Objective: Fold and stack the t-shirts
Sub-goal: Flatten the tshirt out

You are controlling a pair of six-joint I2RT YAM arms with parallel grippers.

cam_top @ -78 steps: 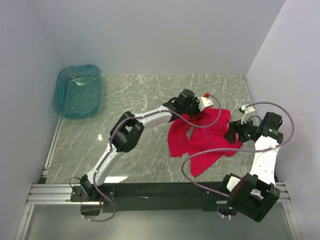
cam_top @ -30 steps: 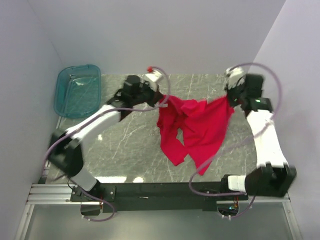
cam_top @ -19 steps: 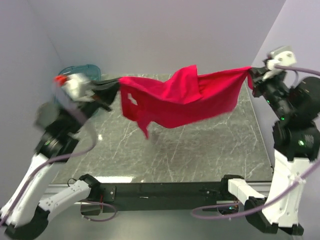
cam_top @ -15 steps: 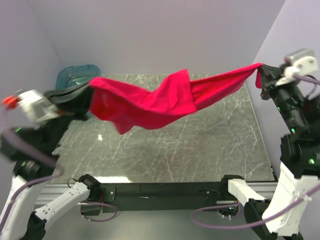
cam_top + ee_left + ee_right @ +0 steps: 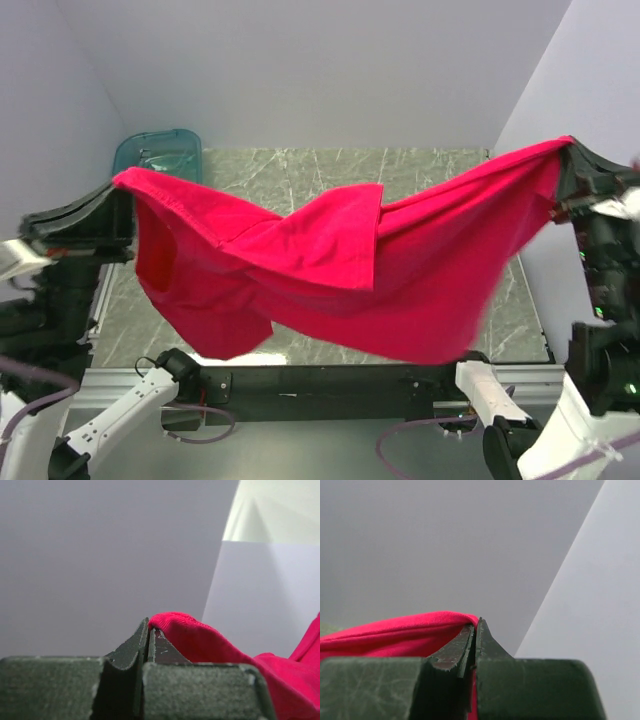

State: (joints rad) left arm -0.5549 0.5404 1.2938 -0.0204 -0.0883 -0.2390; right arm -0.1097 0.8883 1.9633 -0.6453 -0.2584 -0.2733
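- The plain bright red cotton t-shirt hangs in the air above the grey-green marble-patterned bench. It is stretched between the two arms and touches the bench nowhere that shows.
- The left arm's fingers are closed on the shirt's left end, at the left edge of the overhead view.
- In the left wrist view those fingers are pressed together with a fold of the red cloth pinched at their tips.
- The right arm's fingers are closed on the opposite end, higher up by the right wall.
- The right wrist view shows that pair shut tight, with the red cloth draped over the tips.
- Between the grips the cloth sags into a deep belly toward the near edge, with one flap folded over its middle.
- A translucent teal plastic tub sits at the bench's far left corner, partly hidden behind the shirt.
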